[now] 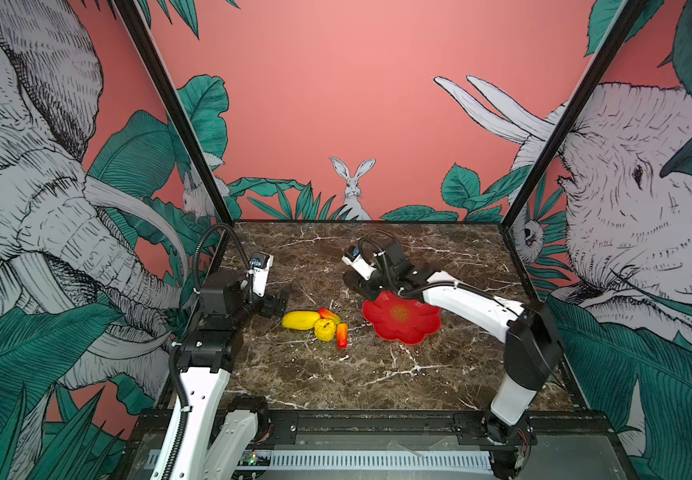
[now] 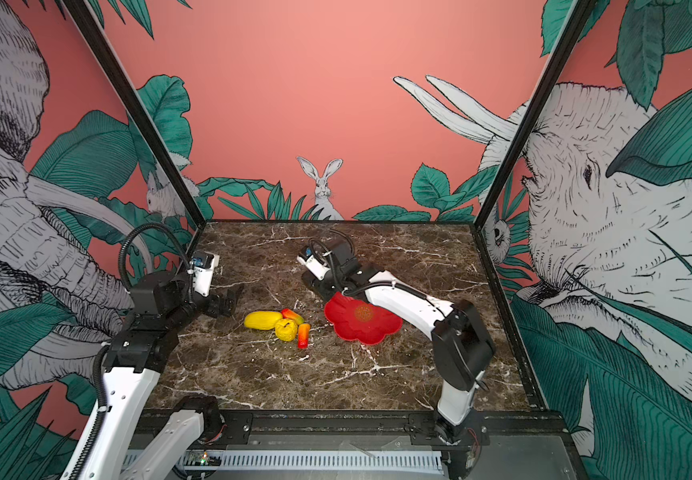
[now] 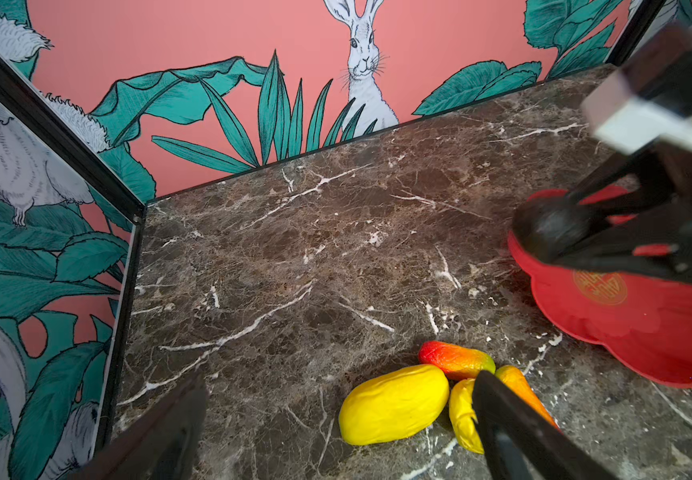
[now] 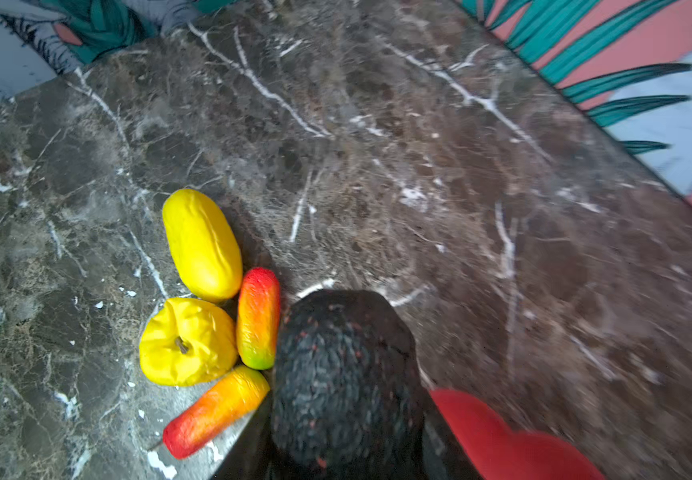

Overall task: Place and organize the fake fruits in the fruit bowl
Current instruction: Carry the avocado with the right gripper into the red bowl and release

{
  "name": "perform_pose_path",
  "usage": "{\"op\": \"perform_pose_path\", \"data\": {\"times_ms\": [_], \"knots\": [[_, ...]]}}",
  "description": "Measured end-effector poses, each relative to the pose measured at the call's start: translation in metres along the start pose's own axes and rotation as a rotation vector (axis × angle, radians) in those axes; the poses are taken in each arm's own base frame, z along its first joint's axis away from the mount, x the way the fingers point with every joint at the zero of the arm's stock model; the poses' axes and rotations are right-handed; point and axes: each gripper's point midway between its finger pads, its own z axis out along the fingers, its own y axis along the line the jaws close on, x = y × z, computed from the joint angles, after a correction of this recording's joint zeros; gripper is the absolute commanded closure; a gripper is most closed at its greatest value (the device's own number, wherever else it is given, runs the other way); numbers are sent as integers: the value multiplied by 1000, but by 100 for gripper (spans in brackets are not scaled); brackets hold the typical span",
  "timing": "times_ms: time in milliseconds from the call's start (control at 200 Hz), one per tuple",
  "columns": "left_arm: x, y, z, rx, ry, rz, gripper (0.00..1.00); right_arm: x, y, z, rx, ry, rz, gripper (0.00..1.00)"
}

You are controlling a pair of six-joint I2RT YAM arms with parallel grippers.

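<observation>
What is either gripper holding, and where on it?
Right gripper clamps the dark oval fruit across its sides, one end jutting forward. Left gripper holds nothing.

The front of the bench [image 1: 336, 374] is bare, and the back left too. Four fruits [image 1: 322, 326] lie bunched and touching, with no room between them. A strip of bare bench parts them from the red bowl [image 1: 408, 332]. The right arm [image 1: 460, 297] reaches over the bowl's far side. The right hand [image 1: 351, 284], gripping the dark fruit [image 3: 543, 226], blocks its far left rim.

2 yel fruits [image 4: 202, 245] [image 4: 188, 343], 2 org-red fruits [image 4: 258, 318] [image 4: 215, 411], 1 blk fruit [image 4: 344, 374], 1 bowl [image 1: 419, 328]
</observation>
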Motion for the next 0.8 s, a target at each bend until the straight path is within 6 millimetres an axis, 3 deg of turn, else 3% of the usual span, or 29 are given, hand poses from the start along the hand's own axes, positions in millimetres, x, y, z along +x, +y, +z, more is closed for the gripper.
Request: {"op": "perform_pose_path", "data": {"times_ms": [95, 205, 280, 375, 695, 795], "knots": [[0, 0, 0, 0, 0, 1, 0, 22, -36, -20, 93, 17, 63, 75], [0, 0, 0, -1, 1, 1, 0, 81, -73, -21, 179, 125, 167, 76], [0, 0, 0, -1, 1, 1, 0, 122, -80, -17, 200, 216, 222, 77], [0, 0, 0, -1, 2, 1, 0, 157, -79, -14, 206, 298, 262, 77], [1, 0, 2, 0, 7, 0, 0, 191, -83, 15, 211, 379, 297, 74], [1, 0, 2, 0, 7, 0, 0, 191, -88, 20, 231, 384, 308, 71]]}}
